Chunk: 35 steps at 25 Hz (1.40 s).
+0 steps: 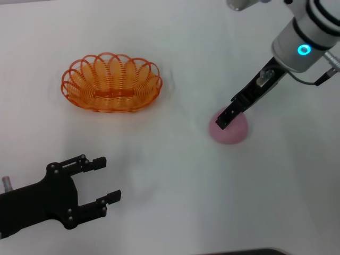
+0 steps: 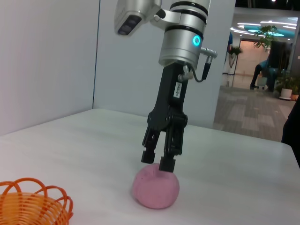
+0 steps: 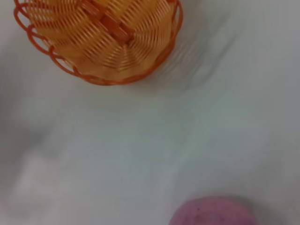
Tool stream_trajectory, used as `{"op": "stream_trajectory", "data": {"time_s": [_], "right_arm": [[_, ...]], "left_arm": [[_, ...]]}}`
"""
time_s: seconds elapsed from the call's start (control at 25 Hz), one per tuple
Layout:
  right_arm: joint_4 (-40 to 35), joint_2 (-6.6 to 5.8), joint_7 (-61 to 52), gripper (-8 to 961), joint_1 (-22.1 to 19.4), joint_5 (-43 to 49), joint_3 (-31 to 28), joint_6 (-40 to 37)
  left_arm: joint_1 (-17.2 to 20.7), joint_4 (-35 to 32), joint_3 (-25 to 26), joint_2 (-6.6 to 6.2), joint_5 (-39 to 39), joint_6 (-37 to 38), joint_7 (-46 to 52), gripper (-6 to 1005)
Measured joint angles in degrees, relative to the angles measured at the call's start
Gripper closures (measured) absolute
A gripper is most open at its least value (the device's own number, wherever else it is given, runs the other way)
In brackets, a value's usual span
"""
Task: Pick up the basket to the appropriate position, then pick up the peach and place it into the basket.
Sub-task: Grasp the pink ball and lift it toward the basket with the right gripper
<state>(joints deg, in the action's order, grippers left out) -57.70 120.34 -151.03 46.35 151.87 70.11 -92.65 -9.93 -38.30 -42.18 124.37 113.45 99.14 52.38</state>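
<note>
Head view: peach (image 1: pixel 229 130), basket (image 1: pixel 111 82) on white table (image 1: pixel 175 175).

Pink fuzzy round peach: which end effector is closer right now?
Right. The right end effector sits directly over the pink fuzzy round peach, fingertips at its top, wide open. The left end effector is open, low near the robot, far across the white table.

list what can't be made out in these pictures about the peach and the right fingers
- Head view: the right gripper covers the top of the peach, so contact there is hidden.
- Left wrist view: the fingers sit at the peach's top; whether they press it is unclear. The basket is cut off by the edge.
- Right wrist view: the peach is cut off by the edge and blurred; no fingers show.
</note>
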Motion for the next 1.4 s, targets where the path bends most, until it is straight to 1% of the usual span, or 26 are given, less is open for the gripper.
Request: {"op": "stream_trajectory", "data": {"time_s": [0.16,0.36,0.48,0.76,0.84,1.08,1.32,1.4], "right_arm": [[1.30,-0.01,-0.76,8,0.23,-0.02,2.79,1.75],[3.46,-0.03,-1.28,10,0.67,-0.11,4.60,3.43],[4.29,-0.09,-1.61,11,0.84,-0.21,4.61,4.27],[2.96,-0.18,-1.57,14,0.29,-1.64,4.69,4.79],[2.96,-0.19,-1.34,200,0.29,-1.68,4.86,4.71],[2.43,-0.33,0.02,476,0.30,-3.08,3.71,3.95],[-0.90,-0.72,4.18,585,-0.28,-10.38,-2.42,0.74],[-1.56,-0.76,4.97,621,-0.36,-12.39,-3.59,0.48]], "left_arm": [[-0.13,-0.02,-0.06,0.02,0.00,0.04,0.00,291],[-0.38,-0.02,-0.20,0.09,0.00,0.17,0.61,292],[-0.47,-0.02,-0.17,0.09,0.00,0.18,0.68,294],[-0.45,-0.02,-0.09,0.08,0.00,0.61,1.05,296],[-0.44,-0.02,-0.09,0.05,-0.15,0.70,1.33,296],[-0.53,-0.02,-0.12,-0.01,-0.46,0.79,1.40,296],[-0.61,-0.02,-0.24,-0.01,-0.50,0.85,1.41,297],[-0.62,-0.02,-0.18,-0.01,-0.56,0.87,1.41,297]]}}
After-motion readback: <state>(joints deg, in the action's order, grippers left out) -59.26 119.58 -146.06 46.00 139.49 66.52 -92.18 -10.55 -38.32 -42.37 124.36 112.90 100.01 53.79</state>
